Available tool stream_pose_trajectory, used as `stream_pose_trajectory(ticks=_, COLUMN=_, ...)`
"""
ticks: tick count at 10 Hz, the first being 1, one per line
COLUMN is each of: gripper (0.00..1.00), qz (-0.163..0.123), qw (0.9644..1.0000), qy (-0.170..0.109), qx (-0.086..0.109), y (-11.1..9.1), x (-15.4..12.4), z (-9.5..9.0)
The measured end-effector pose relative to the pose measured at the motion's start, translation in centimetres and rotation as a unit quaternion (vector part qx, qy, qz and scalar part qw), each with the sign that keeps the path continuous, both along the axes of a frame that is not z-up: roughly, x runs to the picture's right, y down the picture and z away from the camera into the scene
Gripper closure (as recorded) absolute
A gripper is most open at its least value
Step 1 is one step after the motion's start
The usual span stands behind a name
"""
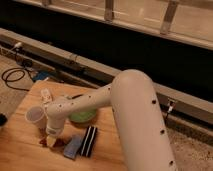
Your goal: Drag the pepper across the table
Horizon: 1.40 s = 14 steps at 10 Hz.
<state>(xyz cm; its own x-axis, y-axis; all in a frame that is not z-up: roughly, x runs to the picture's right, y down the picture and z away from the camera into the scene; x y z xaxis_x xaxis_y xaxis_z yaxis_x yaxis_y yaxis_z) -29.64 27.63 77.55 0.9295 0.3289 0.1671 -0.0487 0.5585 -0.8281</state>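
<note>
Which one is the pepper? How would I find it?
Look at the wooden table, near its front edge, right under the robot's hand. The pepper lies there, just left of the blue sponge and below the cup. It's the only small, dark red thing; the striped block is black and white.
</note>
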Motion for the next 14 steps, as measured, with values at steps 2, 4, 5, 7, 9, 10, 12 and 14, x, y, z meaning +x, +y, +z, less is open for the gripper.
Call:
stream_pose_trajectory(ticks=2, gripper=1.0, qz=-0.008, qw=0.9999, qy=-0.008, qx=0.003, y=0.1, x=-0.9, z=-0.4)
stream_pose_trajectory(ticks=4, gripper=1.0, qz=-0.025, qw=0.9996, qy=-0.014, qx=0.003, y=0.9, x=-1.7, z=-1.6)
stream_pose_trajectory(ticks=5, gripper=1.0, qz=-0.033, qw=0.9993, qy=-0.015, qx=-0.001, y=1.8, x=-2.0, z=-2.3)
stream_pose_trajectory(ticks=7, gripper=1.0, qz=-0.041, qw=0.999, qy=-0.016, qx=-0.008, y=3.1, x=-2.0, z=-3.2)
stream_pose_trajectory(ticks=9, gripper=1.0, qz=-0.044, qw=0.9987, qy=-0.017, qx=-0.017, y=4.5, x=-2.0, z=-4.0)
stream_pose_trajectory(ticks=10, gripper=1.0, qz=-0.044, qw=0.9986, qy=-0.019, qx=-0.02, y=5.1, x=-2.0, z=-4.5)
stream_pose_trajectory(ticks=12, gripper=1.0, qz=-0.042, qw=0.9984, qy=-0.022, qx=-0.031, y=6.3, x=-1.8, z=-5.6)
stream_pose_trajectory(ticks=14, gripper=1.0, qz=-0.036, qw=0.9983, qy=-0.023, qx=-0.04, y=7.3, x=-1.6, z=-6.9)
